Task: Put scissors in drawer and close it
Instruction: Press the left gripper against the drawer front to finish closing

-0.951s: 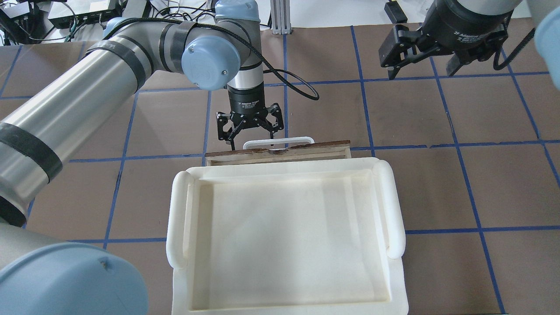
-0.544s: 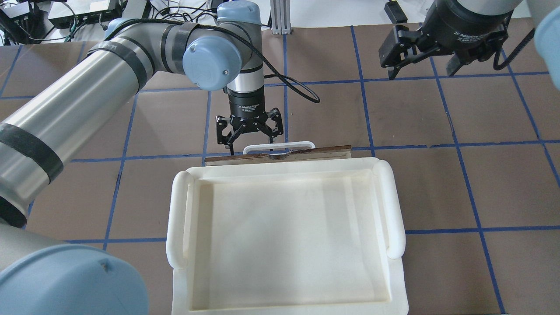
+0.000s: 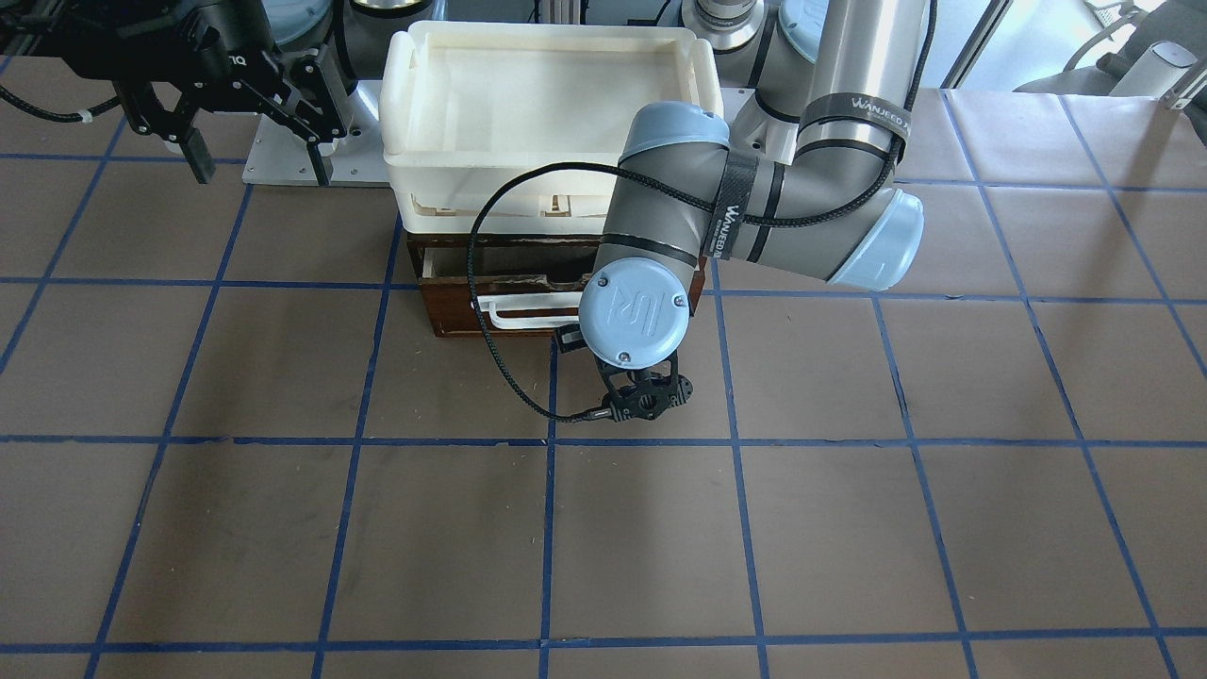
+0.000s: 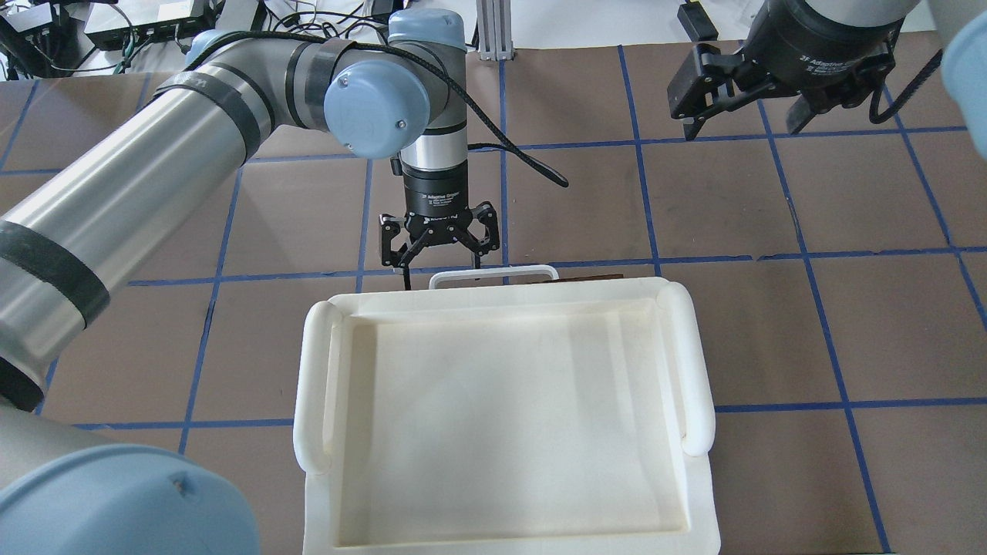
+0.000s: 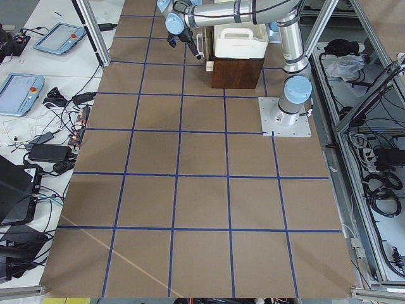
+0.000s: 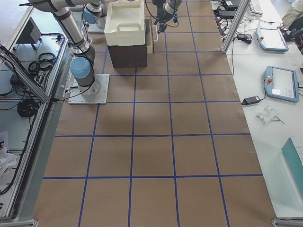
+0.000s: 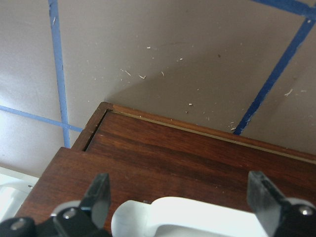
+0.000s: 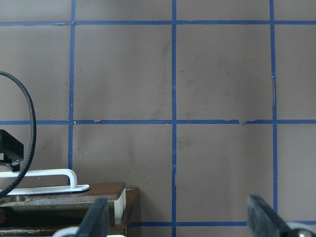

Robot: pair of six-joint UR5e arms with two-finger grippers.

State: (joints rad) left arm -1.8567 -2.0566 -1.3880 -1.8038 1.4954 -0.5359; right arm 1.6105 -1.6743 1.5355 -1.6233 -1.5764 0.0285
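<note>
The dark-brown drawer (image 4: 586,277) sits under the cream tray and from above shows only a thin strip of its front and its white bar handle (image 4: 493,273). In the front-facing view the drawer still (image 3: 471,321) stands partly open. My left gripper (image 4: 442,270) is open, its fingers (image 7: 97,193) on either side of the handle (image 7: 197,217) against the drawer front (image 7: 197,153). My right gripper (image 4: 740,116) is open and empty, held high at the back right. The scissors are out of view.
A large cream plastic tray (image 4: 312,385) rests on top of the dark wooden cabinet (image 3: 443,325). The brown table has a grid of blue tape lines (image 4: 640,154). Cables and equipment (image 4: 116,23) lie beyond the back left edge.
My left gripper has moved toward the cabinet, pushing the drawer in. The pale strip of the drawer's inside that showed earlier is now hidden under the tray in the top view. The right arm has not moved.
</note>
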